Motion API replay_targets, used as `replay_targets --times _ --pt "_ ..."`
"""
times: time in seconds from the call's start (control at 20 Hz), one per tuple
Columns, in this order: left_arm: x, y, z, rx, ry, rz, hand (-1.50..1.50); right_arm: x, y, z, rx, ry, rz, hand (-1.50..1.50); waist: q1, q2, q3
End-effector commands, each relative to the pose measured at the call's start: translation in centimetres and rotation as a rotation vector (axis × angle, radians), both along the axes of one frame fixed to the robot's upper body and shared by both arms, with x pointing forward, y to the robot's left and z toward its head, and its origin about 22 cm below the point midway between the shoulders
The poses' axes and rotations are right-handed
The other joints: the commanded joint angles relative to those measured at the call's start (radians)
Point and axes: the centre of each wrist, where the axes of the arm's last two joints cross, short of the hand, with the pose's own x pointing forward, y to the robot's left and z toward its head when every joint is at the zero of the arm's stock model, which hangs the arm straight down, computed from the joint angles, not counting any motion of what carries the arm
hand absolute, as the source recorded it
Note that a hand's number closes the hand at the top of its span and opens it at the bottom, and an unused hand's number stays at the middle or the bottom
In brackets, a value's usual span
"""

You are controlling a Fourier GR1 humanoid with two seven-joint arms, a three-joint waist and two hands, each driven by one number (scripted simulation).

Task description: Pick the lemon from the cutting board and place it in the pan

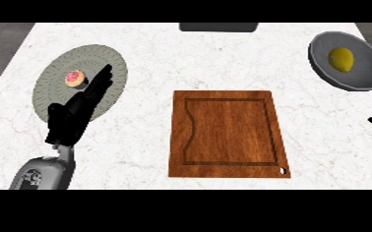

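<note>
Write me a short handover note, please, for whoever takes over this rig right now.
Left hand: open, fingers straight, resting over the grey plate beside a small pink-topped pastry.
Right hand: not in view.
Lemon: already in the grey pan at the counter's right edge.
Cutting board: bare, mid-counter.
Done: the lemon is placed in the pan.
Left: apparently nothing.

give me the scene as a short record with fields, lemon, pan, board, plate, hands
lemon: lying in the pan
pan: far right of the counter, cut by the view's edge
cutting board: centre, nothing on it
plate: far left, holds a small pink-topped pastry
left hand: open, fingers straight, over the plate's edge
right hand: not in view
</note>
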Motion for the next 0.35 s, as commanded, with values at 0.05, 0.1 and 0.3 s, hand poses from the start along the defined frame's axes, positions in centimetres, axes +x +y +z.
replay_targets --times 0.05,0.1,0.3 --pt "-0.6 -0.6 1.5 0.011 -0.006 0.007 0.00 0.0 0.8 -0.8 0.001 -0.005 0.017 -1.50 -0.007 -0.006 -0.002" --pt "-0.2 0.3 0.2 0.004 0.004 0.011 0.00 -0.9 1.2 -2.1 -0.001 -0.014 0.022 -1.50 -0.010 -0.006 -0.002" --pt "-0.4 0.8 -0.3 0.019 -0.005 0.015 0.00 -1.3 1.4 -2.5 -0.035 -0.002 -0.017 -1.50 -0.009 -0.005 -0.002"
